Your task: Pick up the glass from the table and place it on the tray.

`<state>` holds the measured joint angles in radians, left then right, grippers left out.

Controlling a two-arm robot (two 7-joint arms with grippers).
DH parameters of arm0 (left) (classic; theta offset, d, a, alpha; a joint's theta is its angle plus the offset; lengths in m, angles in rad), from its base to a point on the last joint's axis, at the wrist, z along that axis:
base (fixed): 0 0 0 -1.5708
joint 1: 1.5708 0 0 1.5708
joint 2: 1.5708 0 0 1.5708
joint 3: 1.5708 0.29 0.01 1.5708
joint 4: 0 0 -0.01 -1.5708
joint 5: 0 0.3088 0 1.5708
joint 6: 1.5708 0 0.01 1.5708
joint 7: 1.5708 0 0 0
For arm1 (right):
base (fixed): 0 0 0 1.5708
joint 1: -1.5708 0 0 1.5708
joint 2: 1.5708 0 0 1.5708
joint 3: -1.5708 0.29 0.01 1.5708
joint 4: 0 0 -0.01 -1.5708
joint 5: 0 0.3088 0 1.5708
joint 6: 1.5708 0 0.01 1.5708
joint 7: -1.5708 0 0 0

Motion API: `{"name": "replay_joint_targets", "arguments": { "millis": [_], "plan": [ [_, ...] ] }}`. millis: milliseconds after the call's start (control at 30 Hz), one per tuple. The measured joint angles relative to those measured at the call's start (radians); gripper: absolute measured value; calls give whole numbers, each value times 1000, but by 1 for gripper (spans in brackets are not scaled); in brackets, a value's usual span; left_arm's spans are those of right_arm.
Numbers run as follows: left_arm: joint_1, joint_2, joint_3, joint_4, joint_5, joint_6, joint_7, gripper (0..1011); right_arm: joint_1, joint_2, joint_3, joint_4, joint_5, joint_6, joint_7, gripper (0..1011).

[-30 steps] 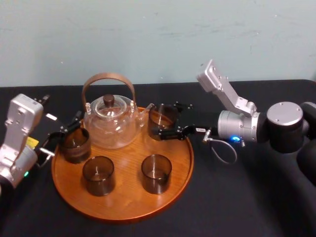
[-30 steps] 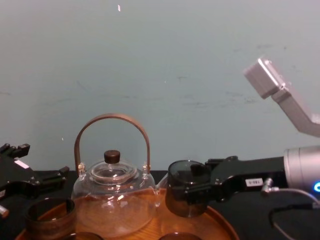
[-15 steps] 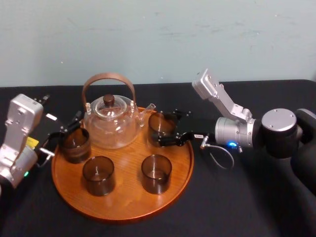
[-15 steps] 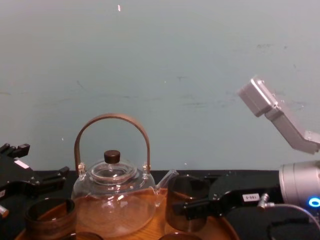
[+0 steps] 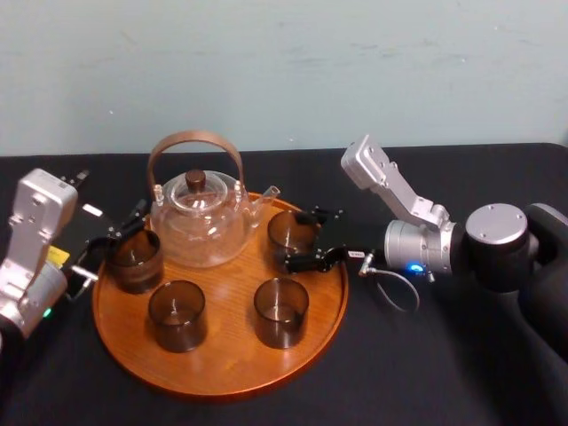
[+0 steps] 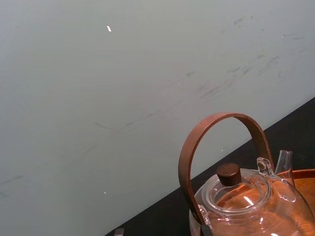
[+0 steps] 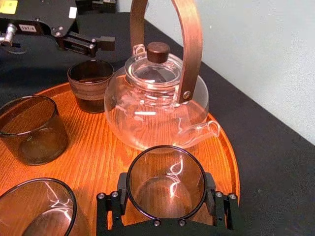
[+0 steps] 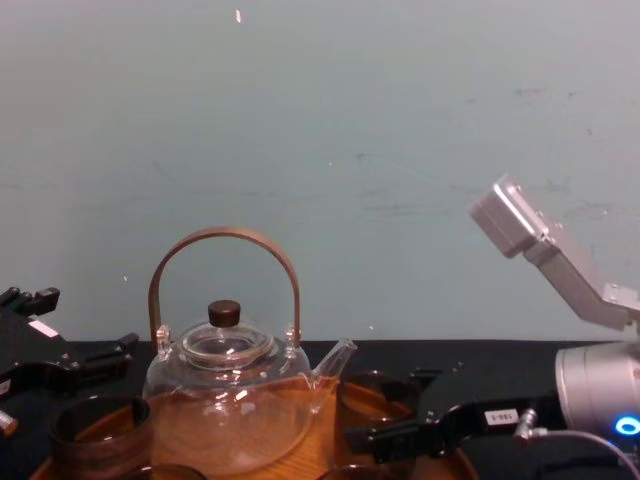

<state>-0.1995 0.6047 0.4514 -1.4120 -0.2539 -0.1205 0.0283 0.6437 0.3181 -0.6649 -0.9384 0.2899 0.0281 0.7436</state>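
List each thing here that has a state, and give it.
Tray, lying flat, loaded.
Teapot, upright on tray, lid on.
Back glass, upright on tray, gripped.
Left glass, upright on tray.
Front-left glass, upright on tray.
Front-right glass, upright on tray.
Right gripper, jaws shut on back glass.
Left gripper, jaws open, by left glass.

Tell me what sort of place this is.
Probably a robotics lab bench staged for tea: a black-draped table against a bare wall, a glass teapot on a wooden tray, the right tool closed around a glass there, the left tool parked by the tray's left edge.
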Motion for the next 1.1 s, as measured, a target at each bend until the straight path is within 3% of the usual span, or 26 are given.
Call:
{"name": "replay_joint_targets", "arguments": {
  "millis": [700, 867, 1100],
  "plan": [
    [0, 0, 0, 0, 0, 0, 0, 1001, -4, -6, 2, 6, -21, 2, -15, 903],
    [0, 0, 0, 0, 0, 0, 0, 1001, -4, -6, 2, 6, -20, 2, -14, 1002],
    [0, 0, 0, 0, 0, 0, 0, 1001, -3, -6, 2, 7, -19, 2, -13, 1002]
  ]
}}
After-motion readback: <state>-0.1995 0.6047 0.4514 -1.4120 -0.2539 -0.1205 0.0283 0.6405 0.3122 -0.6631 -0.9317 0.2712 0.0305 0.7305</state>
